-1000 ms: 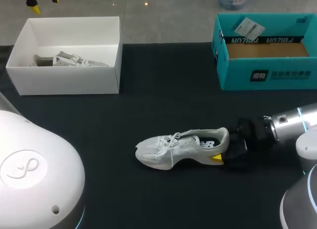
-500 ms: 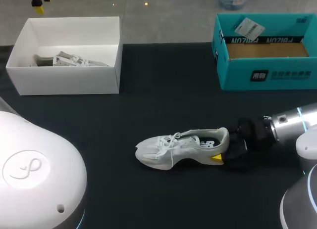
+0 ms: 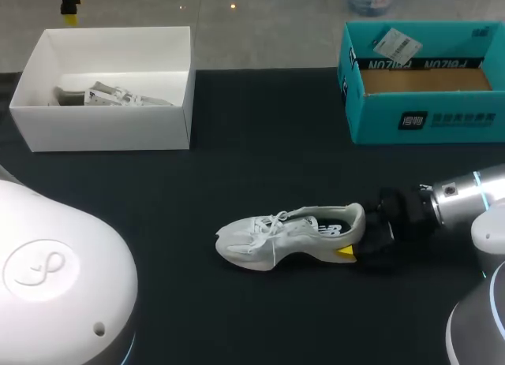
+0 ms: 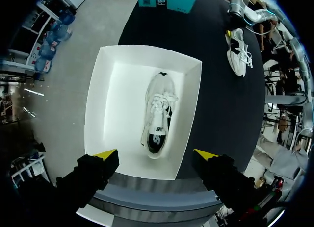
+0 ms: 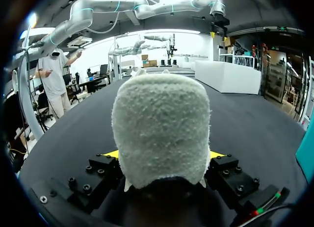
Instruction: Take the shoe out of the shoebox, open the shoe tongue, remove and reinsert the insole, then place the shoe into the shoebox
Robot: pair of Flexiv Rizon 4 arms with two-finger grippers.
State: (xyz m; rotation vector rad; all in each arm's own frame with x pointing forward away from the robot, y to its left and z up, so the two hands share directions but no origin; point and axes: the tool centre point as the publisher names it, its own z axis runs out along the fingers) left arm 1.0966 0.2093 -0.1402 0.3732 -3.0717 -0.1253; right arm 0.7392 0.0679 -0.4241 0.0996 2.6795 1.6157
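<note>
Our right gripper (image 3: 359,237) is closed on the heel of the white sneaker (image 3: 292,235), 1 yellow-tipped finger on each side of the fuzzy heel collar, as the right wrist view shows close up. The sneaker stands sole-down on the black table (image 3: 260,160). Its long axis runs straight out ahead of those jaws, with the toe at the far end from them and the laces and tongue facing up. We judge that taking another sneaker out of the white shoebox is the step in hand, and it turns on this: the right jaws are taken up with the heel, so the work falls to our other arm. Our left gripper (image 4: 155,154) is well apart from that sneaker, hanging high over the white shoebox (image 4: 98,104), its 2 fingers spread wide and holding nothing. Directly under those open jaws a second white sneaker (image 4: 158,114) lies in the box, the only thing we can see in it. Its long axis runs away from the jaws, across the line between the 2 fingertips, heel opening nearer them. The teal shoebox (image 3: 426,121) stands well off to the side of the right jaws. It shows only a brown cardboard floor, with a paper tag (image 3: 394,43) at its far rim.
</note>
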